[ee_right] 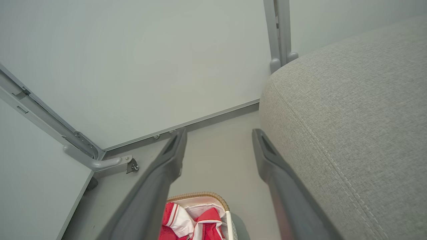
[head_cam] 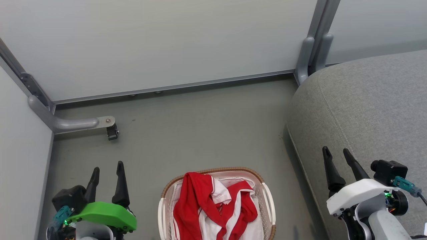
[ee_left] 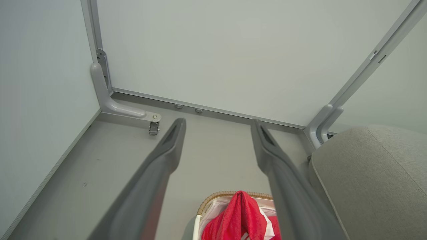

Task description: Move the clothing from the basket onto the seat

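The red-and-white clothing (head_cam: 213,206) lies heaped in the basket (head_cam: 233,169), which stands on the floor (head_cam: 200,133) just beside the grey seat (head_cam: 367,106), so the carry across looks short. The left tool (head_cam: 108,166) and the right tool (head_cam: 336,150) hang on either side of the basket, fingers spread wide and holding nothing, probably so either can drop onto the heap. The right tool, at the seat's edge, seems better placed for the hand-over.
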Robot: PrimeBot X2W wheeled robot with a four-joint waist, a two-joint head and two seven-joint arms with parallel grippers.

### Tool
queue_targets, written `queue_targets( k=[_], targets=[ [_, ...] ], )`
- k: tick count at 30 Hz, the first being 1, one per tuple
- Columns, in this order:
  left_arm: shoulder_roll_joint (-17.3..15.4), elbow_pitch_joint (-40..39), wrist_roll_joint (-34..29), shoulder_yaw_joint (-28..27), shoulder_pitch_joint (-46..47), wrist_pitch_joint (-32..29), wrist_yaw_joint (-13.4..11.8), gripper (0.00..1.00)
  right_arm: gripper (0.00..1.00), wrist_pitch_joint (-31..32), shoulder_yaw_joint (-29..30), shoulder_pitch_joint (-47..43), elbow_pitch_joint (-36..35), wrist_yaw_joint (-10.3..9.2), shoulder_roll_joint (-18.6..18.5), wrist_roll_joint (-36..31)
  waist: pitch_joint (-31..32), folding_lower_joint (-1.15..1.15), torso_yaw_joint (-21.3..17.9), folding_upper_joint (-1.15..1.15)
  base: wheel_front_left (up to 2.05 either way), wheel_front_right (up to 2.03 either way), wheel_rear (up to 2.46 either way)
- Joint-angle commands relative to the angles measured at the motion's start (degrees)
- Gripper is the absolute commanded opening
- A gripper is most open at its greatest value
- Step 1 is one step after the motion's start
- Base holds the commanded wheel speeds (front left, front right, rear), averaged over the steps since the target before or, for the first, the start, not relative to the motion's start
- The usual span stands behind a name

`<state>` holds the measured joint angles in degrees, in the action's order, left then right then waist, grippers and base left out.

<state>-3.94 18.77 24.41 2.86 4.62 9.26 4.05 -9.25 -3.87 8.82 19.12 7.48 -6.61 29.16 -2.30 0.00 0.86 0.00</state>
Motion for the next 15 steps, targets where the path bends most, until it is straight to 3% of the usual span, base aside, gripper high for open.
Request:
queue_targets(
  k=[1, 15],
  targets=[
    [-0.4, -0.7, -1.7, 0.3, 0.0, 0.6, -0.3, 1.00, 1.00, -0.7, -0.1, 0.5, -0.1, 0.01, -0.4, -1.5, -0.1, 0.00, 0.0, 0.00, 0.00, 0.00, 0.00],
    [-0.5, -1.3, -9.1, 1.9, -0.9, 2.5, -0.7, 1.00, 1.00, -2.6, -1.0, 0.1, 0.8, 0.01, -0.5, -8.8, -0.2, 0.00, 0.1, 0.00, 0.00, 0.00, 0.00]
  ],
)
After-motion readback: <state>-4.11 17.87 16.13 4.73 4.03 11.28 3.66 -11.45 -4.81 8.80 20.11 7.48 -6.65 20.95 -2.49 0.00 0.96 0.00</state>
